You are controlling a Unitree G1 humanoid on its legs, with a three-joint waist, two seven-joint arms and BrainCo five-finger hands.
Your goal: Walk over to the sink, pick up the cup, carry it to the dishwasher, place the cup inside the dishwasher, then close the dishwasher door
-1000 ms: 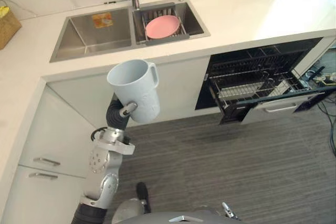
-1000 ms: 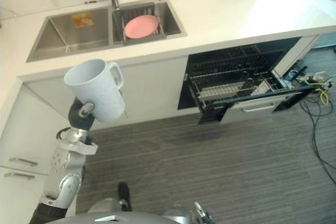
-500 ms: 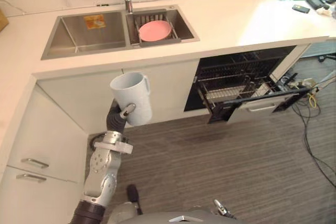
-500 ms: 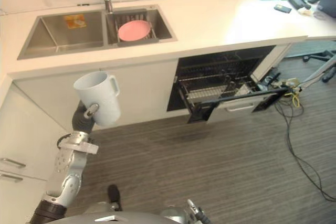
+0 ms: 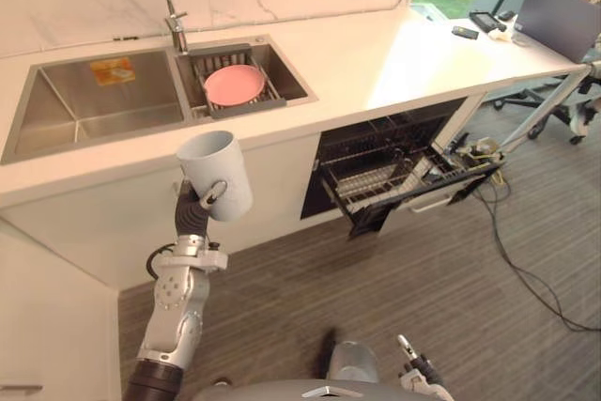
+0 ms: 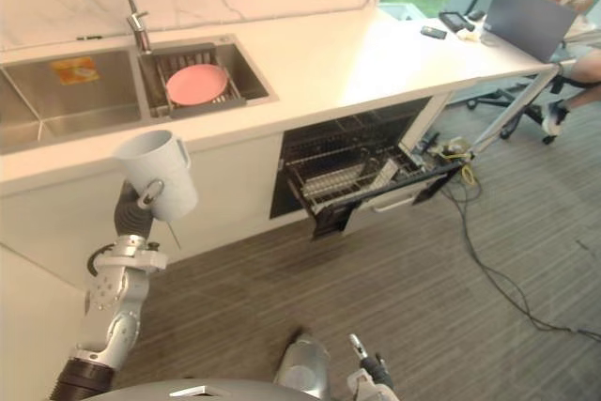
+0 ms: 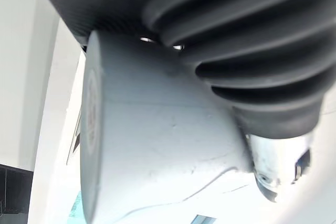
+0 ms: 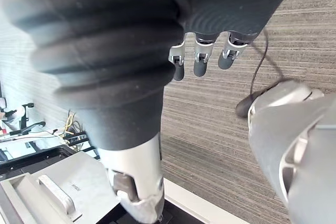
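**kettle_fan:** Where's the cup at this point, and which hand has to do the next bit?

**rackloader:** Starting closest in: the right hand [image 8: 202, 56] hangs low over the floor [image 5: 451, 307] with its fingers loose and nothing in it. The left hand [image 5: 212, 198] is raised out in front and clenched round the cup [image 5: 216, 174], with the thumb pressed on the side wall. The cup sits roughly upright, mouth up and leaning a touch, in the air in front of the cabinet face. It isn't resting on anything.

**kettle_fan:** And the dishwasher?

**rackloader:** That's the bit that matters. The dishwasher [image 5: 376, 143] is off to the robot's right of the cup and further out, under the tabletop [image 5: 376, 53]. It's a drawer, and its upright front is pulled out together with the rack. So the carrying hand is on the far side from the target. My guess is the robot either turns its body right or swings the left arm across. The cup probably needs tipping over before it goes in the rack.

**kettle_fan:** Sink's done with?

**rackloader:** Looks like it. The sink [image 5: 94, 105] is beyond the cup with a pink plate [image 5: 235, 84] in its strainer.
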